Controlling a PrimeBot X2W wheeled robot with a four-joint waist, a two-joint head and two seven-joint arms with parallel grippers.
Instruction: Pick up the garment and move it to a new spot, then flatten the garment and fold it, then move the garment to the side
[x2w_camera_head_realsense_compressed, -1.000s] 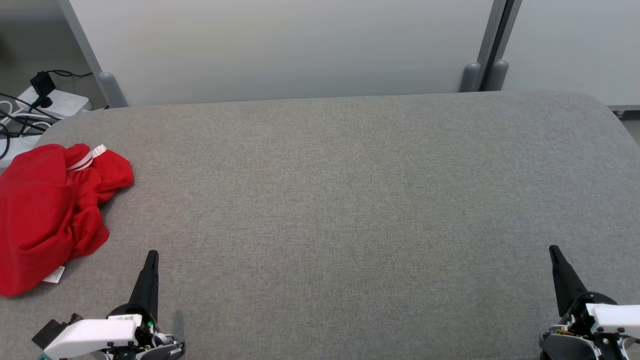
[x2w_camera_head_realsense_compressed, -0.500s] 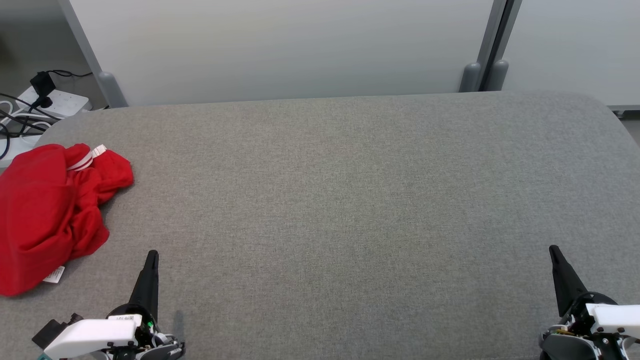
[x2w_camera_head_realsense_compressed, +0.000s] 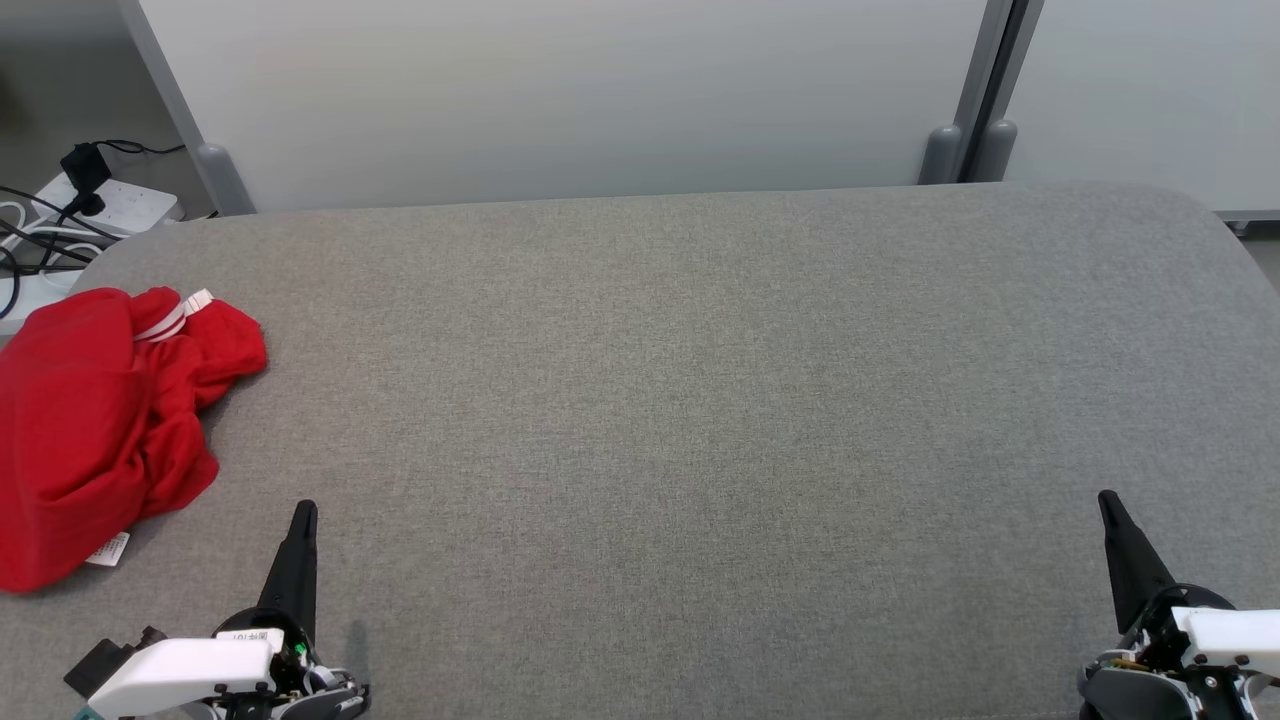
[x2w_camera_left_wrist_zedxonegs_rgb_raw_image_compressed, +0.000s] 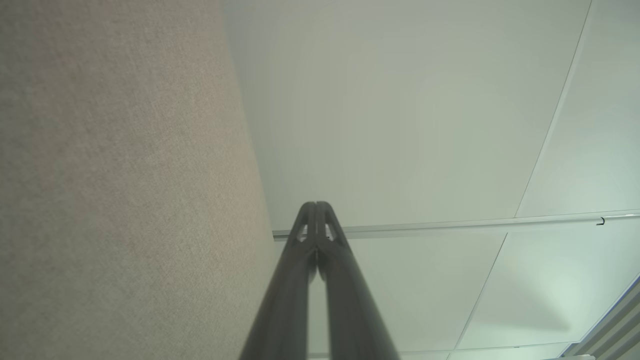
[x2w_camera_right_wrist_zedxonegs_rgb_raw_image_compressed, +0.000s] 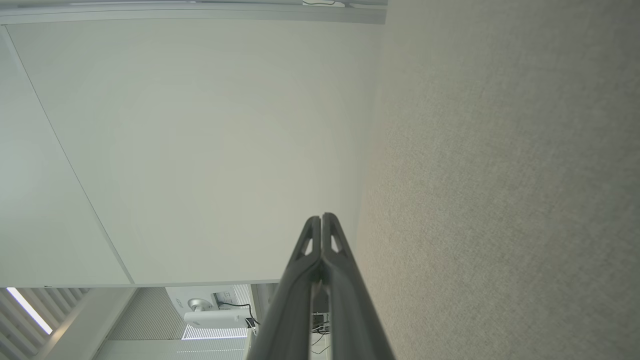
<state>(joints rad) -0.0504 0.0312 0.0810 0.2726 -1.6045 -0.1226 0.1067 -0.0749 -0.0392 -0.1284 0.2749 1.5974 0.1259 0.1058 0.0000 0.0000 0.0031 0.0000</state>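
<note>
Garment (x2w_camera_head_realsense_compressed: 90, 430) crumpled at bench (x2w_camera_head_realsense_compressed: 700, 400) left edge | both jaws pressed together, empty | risk: shallow pinch could drag it off

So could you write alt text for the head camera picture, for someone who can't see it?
A crumpled red garment lies at the left edge of a grey table. The robot's left hand and right hand sit at the bottom corners, both shut and empty. Pale panels stand behind, a power strip at far left.
</note>
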